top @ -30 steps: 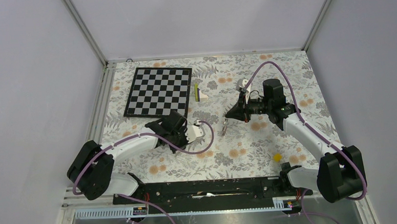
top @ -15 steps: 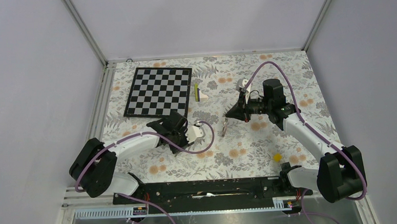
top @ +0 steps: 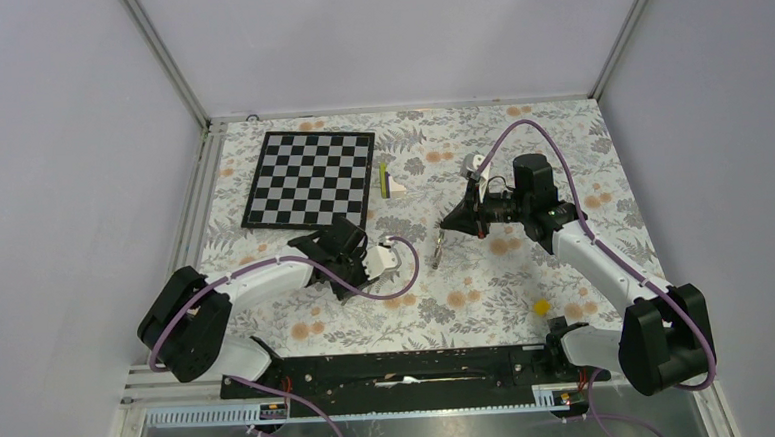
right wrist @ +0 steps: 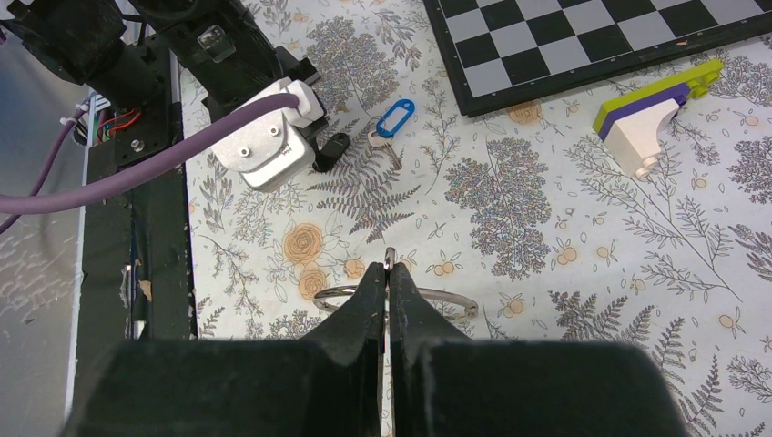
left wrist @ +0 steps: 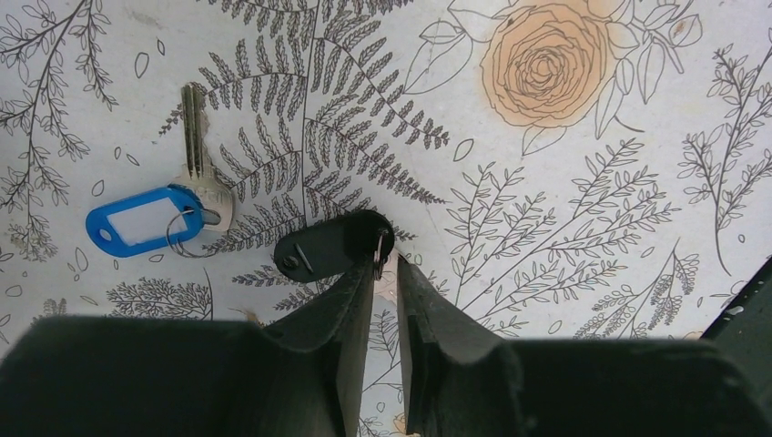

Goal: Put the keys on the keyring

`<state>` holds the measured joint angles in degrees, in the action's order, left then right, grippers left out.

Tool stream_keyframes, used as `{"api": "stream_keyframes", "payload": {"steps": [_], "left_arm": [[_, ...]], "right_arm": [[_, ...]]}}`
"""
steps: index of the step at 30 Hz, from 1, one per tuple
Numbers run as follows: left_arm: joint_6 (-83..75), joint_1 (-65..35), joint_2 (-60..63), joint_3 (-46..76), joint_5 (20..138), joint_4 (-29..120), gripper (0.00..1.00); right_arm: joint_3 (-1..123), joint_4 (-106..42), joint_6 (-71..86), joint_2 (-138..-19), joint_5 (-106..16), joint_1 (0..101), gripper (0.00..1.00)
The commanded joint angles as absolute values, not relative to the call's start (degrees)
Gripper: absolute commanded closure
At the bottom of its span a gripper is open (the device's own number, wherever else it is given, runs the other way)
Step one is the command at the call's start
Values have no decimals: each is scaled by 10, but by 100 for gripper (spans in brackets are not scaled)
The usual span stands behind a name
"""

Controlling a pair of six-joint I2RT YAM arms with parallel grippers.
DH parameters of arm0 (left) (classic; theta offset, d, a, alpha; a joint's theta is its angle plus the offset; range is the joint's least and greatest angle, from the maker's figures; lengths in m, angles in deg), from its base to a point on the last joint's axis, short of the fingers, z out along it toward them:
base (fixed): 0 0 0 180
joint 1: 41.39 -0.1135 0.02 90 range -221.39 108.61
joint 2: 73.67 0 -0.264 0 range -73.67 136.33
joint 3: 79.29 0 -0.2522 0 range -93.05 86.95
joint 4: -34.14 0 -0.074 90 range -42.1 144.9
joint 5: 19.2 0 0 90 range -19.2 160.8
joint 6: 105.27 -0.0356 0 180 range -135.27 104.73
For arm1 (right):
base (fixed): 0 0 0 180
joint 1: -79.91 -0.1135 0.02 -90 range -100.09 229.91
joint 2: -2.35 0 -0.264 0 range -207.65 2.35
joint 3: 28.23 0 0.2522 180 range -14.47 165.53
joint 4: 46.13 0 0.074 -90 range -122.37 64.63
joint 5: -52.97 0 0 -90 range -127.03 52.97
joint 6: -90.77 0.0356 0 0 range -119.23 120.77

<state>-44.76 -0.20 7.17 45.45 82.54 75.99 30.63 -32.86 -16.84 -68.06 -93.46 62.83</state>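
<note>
Left hand (left wrist: 387, 273): low over the table (top: 488, 303), left of its centre and nearer the near edge than the far one. Its fingers stand slightly apart, and we see bare table in the narrow gap. The fingertips sit at the black key (left wrist: 328, 248), at the end that carries a small wire loop. We cannot tell whether they touch it. Only the black head shows; the blade is not visible in any view.

Blue key (left wrist: 146, 221): flat on the table just beside the black key, apart from the hand. Its silver blade is fully visible and its tag is joined by a small loop.

In the overhead view both keys are hidden under the left hand or too small to make out.

Right hand (right wrist: 388, 273): closed tight on the keyring (right wrist: 451, 299), over the middle of the table. The fingers cover most of the ring. We see only an arc on each side and a thin sliver of metal above the fingertips. From above it reads as a pale streak hanging below the hand, with no detail legible.
</note>
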Motion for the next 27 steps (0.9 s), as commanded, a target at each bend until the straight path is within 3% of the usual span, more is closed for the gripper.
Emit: {"api": "stream_keyframes", "payload": {"steps": [1,11,19,27], "left_arm": [[-445,0,74,449,830,738,79],[-445,-1,73,448,829,738,88],[-443,0,74,448,827,728,81],[-443,0,80,447,829,727,84]], "right_arm": [[303,-338,-176,-680,-938,633,100],[303,-339,-176,-681,-938,633,100],[303,-339,-175,-681,-938,633,100],[303,-339,-175,-680,-938,633,100]]}}
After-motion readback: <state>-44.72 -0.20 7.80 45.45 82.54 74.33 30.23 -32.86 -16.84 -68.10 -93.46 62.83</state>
